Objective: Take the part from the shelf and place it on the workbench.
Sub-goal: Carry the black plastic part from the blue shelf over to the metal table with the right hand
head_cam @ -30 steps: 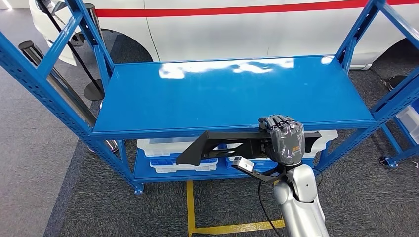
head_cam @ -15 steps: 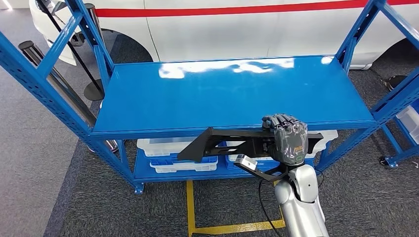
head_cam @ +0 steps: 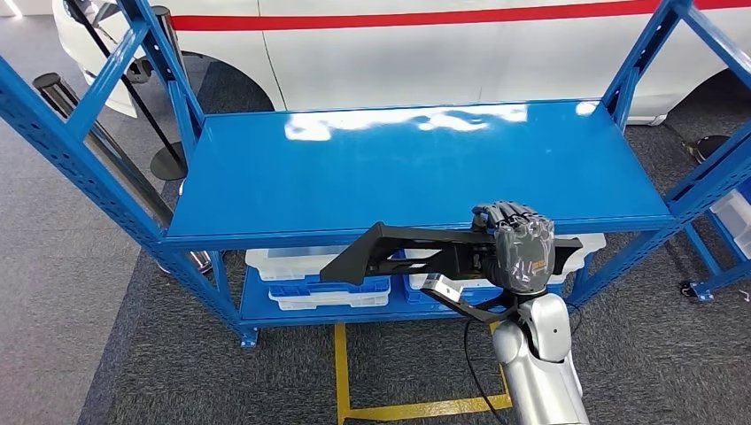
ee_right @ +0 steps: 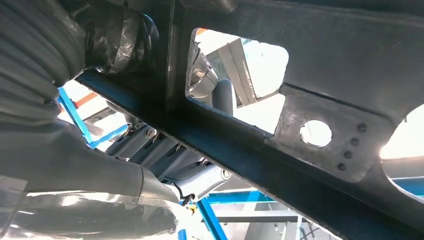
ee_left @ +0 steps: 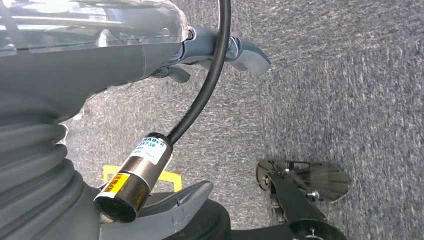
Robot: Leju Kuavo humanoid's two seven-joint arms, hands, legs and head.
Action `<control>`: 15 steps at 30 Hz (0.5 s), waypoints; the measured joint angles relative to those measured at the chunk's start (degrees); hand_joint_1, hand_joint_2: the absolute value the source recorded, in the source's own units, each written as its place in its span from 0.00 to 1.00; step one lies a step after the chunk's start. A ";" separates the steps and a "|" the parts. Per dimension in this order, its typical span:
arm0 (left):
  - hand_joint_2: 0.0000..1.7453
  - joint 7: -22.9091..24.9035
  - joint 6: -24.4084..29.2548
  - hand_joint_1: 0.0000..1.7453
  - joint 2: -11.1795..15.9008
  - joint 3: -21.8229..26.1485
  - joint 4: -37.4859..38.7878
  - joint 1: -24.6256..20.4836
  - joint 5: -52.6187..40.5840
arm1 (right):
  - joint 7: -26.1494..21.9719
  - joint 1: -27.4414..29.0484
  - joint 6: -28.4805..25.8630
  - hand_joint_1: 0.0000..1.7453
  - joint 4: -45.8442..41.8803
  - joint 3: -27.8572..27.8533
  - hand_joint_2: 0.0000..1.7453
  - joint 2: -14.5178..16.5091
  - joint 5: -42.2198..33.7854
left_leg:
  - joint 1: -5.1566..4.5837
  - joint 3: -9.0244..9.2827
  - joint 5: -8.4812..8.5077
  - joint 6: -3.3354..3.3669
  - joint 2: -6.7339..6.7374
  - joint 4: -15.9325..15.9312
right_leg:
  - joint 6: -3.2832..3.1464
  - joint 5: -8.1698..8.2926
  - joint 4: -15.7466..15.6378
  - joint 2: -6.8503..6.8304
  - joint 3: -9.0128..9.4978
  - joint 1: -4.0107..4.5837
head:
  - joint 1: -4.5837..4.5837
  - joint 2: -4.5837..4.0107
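one long black part [head_cam: 416, 252] sits in the right hand [head_cam: 521, 252], fingers wrapped tight around it, just in front of the blue shelf [head_cam: 416, 173] edge. it looks stiff and hard, maybe heavy at the far end, so hold near the middle. left hand [ee_left: 215, 55]: i cannot tell. a label reads "haber".

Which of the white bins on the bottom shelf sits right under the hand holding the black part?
The right-hand bin, beneath the right hand gripping the black part; the other bin sits toward the part's left tip.
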 joint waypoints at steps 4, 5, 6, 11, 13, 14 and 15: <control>1.00 -0.09 -0.19 0.00 0.02 -0.21 0.00 0.00 -0.05 | 0.04 0.00 0.00 0.99 0.00 -0.02 1.00 0.00 0.03 | -0.03 -0.17 -0.17 0.26 0.00 0.35 | 0.19 0.02 0.00 0.00 0.00 -0.04 | 0.00 0.00; 1.00 -0.09 -0.18 0.00 0.02 -0.32 0.00 -0.01 -0.05 | 0.06 0.00 0.00 0.99 0.00 -0.02 1.00 0.00 0.03 | -0.06 -0.24 -0.24 0.37 0.00 0.48 | 0.32 0.02 0.00 0.00 0.00 -0.07 | 0.00 0.00; 1.00 -0.09 -0.18 0.00 0.03 -0.41 0.00 -0.01 -0.05 | 0.11 0.00 0.00 0.99 0.00 -0.02 1.00 0.00 0.04 | -0.09 -0.31 -0.31 0.49 0.00 0.62 | 0.47 0.03 0.00 0.00 0.00 -0.11 | 0.00 0.00; 1.00 -0.09 -0.15 0.00 0.03 -0.80 0.00 -0.09 -0.05 | 0.47 -0.01 0.00 0.99 -0.08 -0.09 1.00 -0.01 0.04 | 0.00 -0.14 0.70 1.82 0.16 -0.21 | 1.65 -0.06 -0.12 0.01 0.09 -0.27 | 0.02 0.00; 1.00 -0.09 -0.15 0.00 0.02 -0.87 0.00 -0.20 -0.08 | 0.54 -0.05 0.00 0.99 -0.22 -0.26 1.00 -0.01 0.04 | 0.29 0.15 1.55 2.46 0.46 -1.38 | 1.84 -2.77 3.16 -0.12 -1.26 -0.16 | 0.06 0.00; 1.00 -0.09 -0.16 0.00 0.02 -0.87 0.00 -0.22 -0.09 | 0.57 -0.02 0.00 0.99 -0.28 -0.34 1.00 -0.02 0.03 | 0.18 0.09 1.70 2.59 0.57 -1.49 | 1.91 -4.69 6.35 -0.20 -2.57 -0.11 | 0.06 0.00; 1.00 -0.09 -0.16 0.00 0.02 -0.88 0.00 -0.23 -0.09 | 0.59 0.07 0.00 0.99 -0.32 -0.40 1.00 -0.02 0.03 | 0.15 -0.06 1.75 2.66 0.62 -1.38 | 2.02 -6.39 10.00 -0.22 -4.09 -0.15 | 0.06 0.00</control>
